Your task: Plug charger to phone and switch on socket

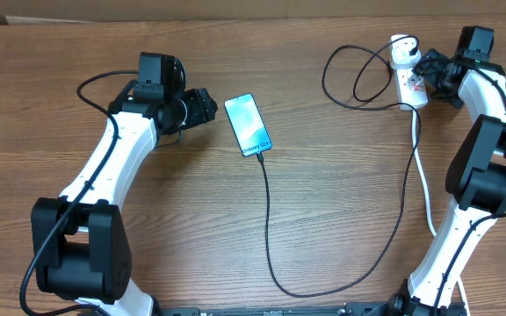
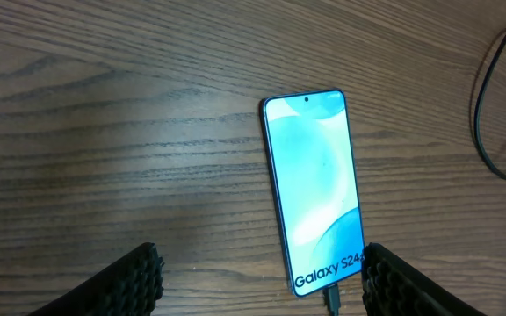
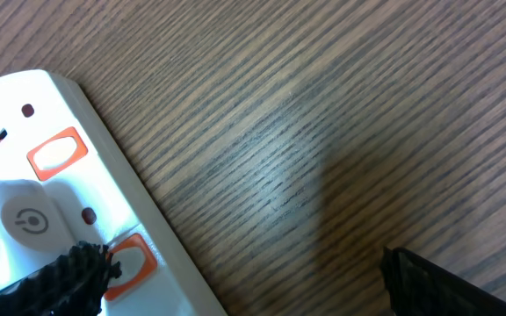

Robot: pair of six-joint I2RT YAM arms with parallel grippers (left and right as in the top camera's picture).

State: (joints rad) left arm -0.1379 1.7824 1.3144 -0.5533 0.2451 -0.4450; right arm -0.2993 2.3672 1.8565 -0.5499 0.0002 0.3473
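Now the left pincer [image 1: 207, 105] is open and holds nothing, just beside the phone [image 1: 248, 125] near the middle of the tabletop [image 1: 341, 193]. The charger [image 1: 268, 219] is stuck into the phone's end. By the far right corner, the right pincer [image 1: 426, 72] gapes wide over the socket [image 1: 414, 95], one finger by an orange switch [image 3: 139, 250].

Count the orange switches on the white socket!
2 in the right wrist view: one switch near the socket's end, another switch beside the black finger. Others may be hidden.
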